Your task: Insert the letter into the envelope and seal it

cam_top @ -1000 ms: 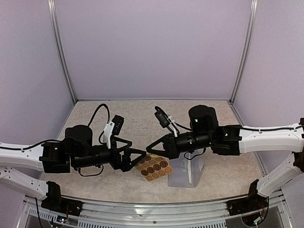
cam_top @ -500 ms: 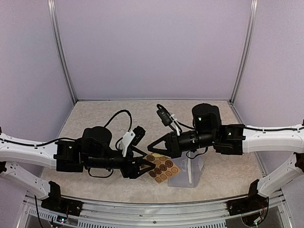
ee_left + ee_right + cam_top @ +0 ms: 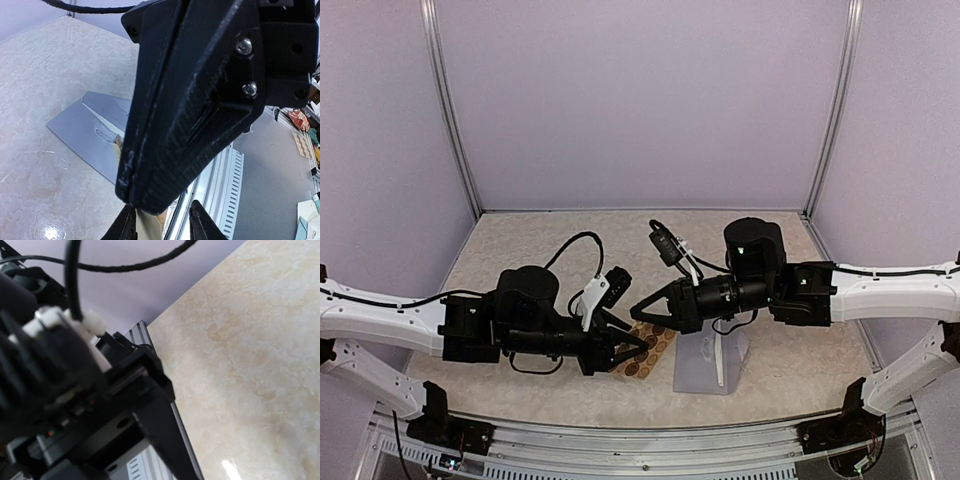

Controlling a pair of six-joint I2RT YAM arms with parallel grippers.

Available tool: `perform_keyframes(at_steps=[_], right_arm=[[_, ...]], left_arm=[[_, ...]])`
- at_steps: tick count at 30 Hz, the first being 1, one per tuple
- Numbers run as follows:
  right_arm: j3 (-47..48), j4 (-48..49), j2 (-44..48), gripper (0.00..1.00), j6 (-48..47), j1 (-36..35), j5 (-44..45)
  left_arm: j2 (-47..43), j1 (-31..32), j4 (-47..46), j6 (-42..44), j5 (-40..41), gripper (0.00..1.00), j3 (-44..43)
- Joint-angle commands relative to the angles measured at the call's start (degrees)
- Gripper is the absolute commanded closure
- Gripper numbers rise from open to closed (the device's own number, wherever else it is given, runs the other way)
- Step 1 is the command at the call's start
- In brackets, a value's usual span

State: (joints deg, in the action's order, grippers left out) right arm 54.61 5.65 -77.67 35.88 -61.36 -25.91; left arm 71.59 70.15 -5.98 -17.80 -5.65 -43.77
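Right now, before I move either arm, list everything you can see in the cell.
envelope: one, grey-lavender, flat on the table below the right arm's wrist.
sticker sheet: one, tan with round brown stickers, beside the envelope's left edge, partly under the left gripper.
letter: not seen as a separate item.
table: one, beige marbled.
walls: lavender, at the back and both sides.
frame posts: two, silver, at the back corners.
left gripper: one, black, fingers apart, over the sticker sheet.
right gripper: one, black, fingers together, tip close by the left gripper's fingers.
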Motion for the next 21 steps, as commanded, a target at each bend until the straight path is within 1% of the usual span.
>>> perform_keyframes(at_steps=[1, 5, 6, 8, 9, 10, 12, 14, 17, 19, 20, 21], right_arm=[[1.35, -0.07, 0.34, 1.00, 0.13, 0.26, -0.98], [1.40, -0.35, 0.56, 1.00, 0.09, 0.27, -0.51], [1.35, -0.44, 0.77, 1.00, -0.01, 0.25, -0.30], [1.17, -0.81, 1.61, 1.00, -0.32, 0.28, 0.87], [1.05, -1.19, 2.17, 0.97, -0.48, 0.32, 1.80], [0.87, -1.74, 2.91, 0.83, -0.87, 0.37, 2.74], [0.74, -3.33, 4.60, 0.63, -1.51, 0.60, 4.95], [0.51, -5.07, 6.38, 0.49, -1.98, 1.38, 6.85], [-0.31, -7.72, 9.10, 0.33, -2.81, 3.24, 8.47], [-0.66, -9.42, 10.78, 0.26, -5.09, 3.88, 9.81], [-0.55, -10.41, 11.38, 0.26, -6.83, 3.88, 10.53], [-0.34, -11.58, 11.86, 0.29, -8.86, 3.93, 10.49]], left_arm=[[0.02, -0.11, -2.92, -0.48, -0.41, 0.69, 0.09], [0.71, -0.23, -2.52, -0.71, 1.28, 0.95, -0.21], [0.93, -0.38, -2.07, -0.93, 1.90, 1.00, -0.37], [1.09, -1.02, -1.34, -1.25, 1.99, 1.00, -0.48], [1.03, -1.38, -1.31, -1.27, 1.24, 1.00, -0.40], [0.72, -2.04, -1.32, -1.34, -0.03, 1.00, -0.44], [0.21, -3.86, -0.92, -1.44, -3.16, 1.00, -0.51], [-0.28, -6.93, -0.12, -1.13, -7.33, 1.00, -0.81], [-0.36, -11.06, 1.70, 0.21, -16.24, 1.00, -1.90], [-0.03, -13.70, 3.24, 1.77, -22.17, 1.00, -3.29], [0.60, -14.93, 4.57, 2.58, -24.94, 1.00, -4.35], [1.19, -16.21, 6.45, 3.71, -27.88, 1.00, -5.69]])
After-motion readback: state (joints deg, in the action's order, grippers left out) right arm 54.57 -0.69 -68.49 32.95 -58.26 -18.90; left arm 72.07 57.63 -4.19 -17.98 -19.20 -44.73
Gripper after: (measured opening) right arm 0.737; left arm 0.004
